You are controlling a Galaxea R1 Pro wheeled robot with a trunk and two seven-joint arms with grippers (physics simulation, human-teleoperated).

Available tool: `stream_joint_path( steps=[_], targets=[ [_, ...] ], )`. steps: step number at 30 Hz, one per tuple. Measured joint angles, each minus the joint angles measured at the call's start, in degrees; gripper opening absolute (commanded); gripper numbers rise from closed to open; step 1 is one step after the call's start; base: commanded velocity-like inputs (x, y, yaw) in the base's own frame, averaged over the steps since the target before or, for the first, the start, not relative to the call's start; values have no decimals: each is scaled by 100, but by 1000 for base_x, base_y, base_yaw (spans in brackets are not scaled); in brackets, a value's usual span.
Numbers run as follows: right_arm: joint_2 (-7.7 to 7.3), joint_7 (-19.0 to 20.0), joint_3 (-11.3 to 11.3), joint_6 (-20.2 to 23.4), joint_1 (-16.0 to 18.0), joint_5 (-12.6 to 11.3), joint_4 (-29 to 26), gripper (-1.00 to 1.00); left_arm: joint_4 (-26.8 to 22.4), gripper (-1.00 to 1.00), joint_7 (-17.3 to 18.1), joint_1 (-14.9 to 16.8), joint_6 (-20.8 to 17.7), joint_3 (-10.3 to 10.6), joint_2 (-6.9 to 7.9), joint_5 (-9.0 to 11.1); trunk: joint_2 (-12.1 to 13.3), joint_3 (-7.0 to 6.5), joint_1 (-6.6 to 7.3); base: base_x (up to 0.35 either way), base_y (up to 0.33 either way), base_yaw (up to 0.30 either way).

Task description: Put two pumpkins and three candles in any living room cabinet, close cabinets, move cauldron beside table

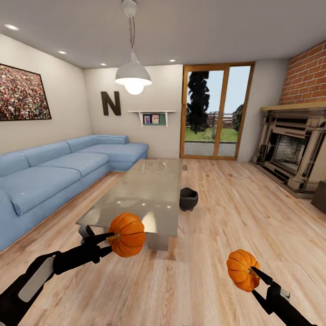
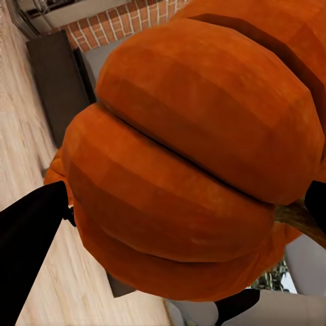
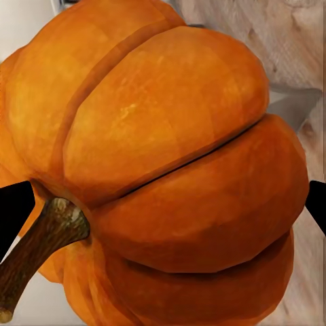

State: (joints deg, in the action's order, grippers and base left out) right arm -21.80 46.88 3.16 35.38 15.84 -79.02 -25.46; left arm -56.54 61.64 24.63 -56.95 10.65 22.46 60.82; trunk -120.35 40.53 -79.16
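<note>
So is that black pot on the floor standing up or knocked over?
Upright: the black pot rests on the wood floor beside the glass table, open mouth facing up.

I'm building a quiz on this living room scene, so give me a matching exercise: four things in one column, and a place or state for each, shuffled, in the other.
Things:
1. left pumpkin
2. right pumpkin
3. cauldron
4. sofa

Places or states:
A. on the wood floor beside the glass coffee table
B. held in the right pincer
C. along the wall under the framed picture
D. held in the left pincer

Pairs: 1-D, 2-B, 3-A, 4-C
</note>
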Motion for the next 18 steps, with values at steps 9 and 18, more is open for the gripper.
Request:
stream_joint_path(
  steps=[9, 18],
  targets=[
    [-11, -7, -10, 8, 0, 8, 0, -100, -55, -100, 0, 0, 5, 11, -1, -11, 0, 85, 0, 0, -245, 71],
    [-24, -1, -4, -12, 1, 5, -4, -100, -58, -100, 1, 0, 19, 12, -1, -35, 0, 164, 0, 0, -275, 81]
  ],
)
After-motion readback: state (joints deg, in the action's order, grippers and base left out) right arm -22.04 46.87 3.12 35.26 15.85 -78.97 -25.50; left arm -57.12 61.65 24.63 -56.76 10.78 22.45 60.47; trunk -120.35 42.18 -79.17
